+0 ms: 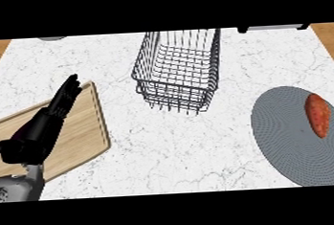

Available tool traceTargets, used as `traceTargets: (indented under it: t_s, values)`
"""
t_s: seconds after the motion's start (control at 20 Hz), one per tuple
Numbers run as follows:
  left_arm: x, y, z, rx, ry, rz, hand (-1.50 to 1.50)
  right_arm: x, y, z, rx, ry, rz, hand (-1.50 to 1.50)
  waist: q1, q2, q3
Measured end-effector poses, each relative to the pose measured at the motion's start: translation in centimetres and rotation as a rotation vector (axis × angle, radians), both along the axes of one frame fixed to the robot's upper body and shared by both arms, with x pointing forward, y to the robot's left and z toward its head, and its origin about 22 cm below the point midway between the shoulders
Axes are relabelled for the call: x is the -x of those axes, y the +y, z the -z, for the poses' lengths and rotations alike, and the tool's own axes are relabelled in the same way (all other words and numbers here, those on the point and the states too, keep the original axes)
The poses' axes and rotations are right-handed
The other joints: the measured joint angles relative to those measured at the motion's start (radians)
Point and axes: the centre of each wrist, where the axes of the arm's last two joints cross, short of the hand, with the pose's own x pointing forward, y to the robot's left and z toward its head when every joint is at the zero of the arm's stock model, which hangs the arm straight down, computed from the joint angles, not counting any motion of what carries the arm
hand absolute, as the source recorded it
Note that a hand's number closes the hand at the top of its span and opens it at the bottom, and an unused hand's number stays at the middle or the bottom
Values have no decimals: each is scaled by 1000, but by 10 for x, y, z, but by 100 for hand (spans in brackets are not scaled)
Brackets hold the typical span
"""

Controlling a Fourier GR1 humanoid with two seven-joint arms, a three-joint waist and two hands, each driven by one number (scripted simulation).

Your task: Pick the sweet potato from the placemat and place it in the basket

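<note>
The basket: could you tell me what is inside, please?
The basket holds nothing; the counter shows through its wires, so little is hidden. The sweet potato lies on the placemat.

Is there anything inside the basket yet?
Empty. Only the white counter shows through the basket wires, and the sweet potato lies outside it on the placemat.

Bright, even light covers the white marble worktop [200,151], equally pale from edge to edge. The wire basket [178,66] near the far edge reads as crisp dark lines; any shadow beneath it is too faint to tell. The black left hand [53,115] at the left edge looks nearly flat. At the right edge, the grey placemat [288,146] appears stretched taller than wide.
</note>
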Motion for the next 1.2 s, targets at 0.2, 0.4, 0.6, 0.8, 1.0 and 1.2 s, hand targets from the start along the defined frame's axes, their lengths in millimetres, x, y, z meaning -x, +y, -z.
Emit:
traceTargets:
  t_s: [0.2, 0.4, 0.6, 0.8, 1.0, 1.2]
  values:
    - [-1, -2, 0, -6, 1, 6, 0, 5, -16, -44, 189, 194, 9, -150, 1, 1, 0]
    - [-8, -1, -2, -8, -3, 6, 0, 6, -20, -79, 237, 376, -31, -150, 4, 2, 1]
    - [-11, -6, -5, 8, 2, 2, 0, 15, -29, -105, 248, 497, -74, -150, 2, 1, 2]
    - [-9, -1, -1, -1, 0, 7, 0, 25, -43, -112, 231, 540, -75, -150, 5, 2, 2]
    - [-9, 2, -4, 5, -10, 4, 0, 39, -60, -109, 222, 538, -72, -150, 5, 2, 3]
    - [-4, 0, -5, 1, -4, 8, 0, 44, -64, -96, 206, 524, -60, -150, 9, 2, 3]
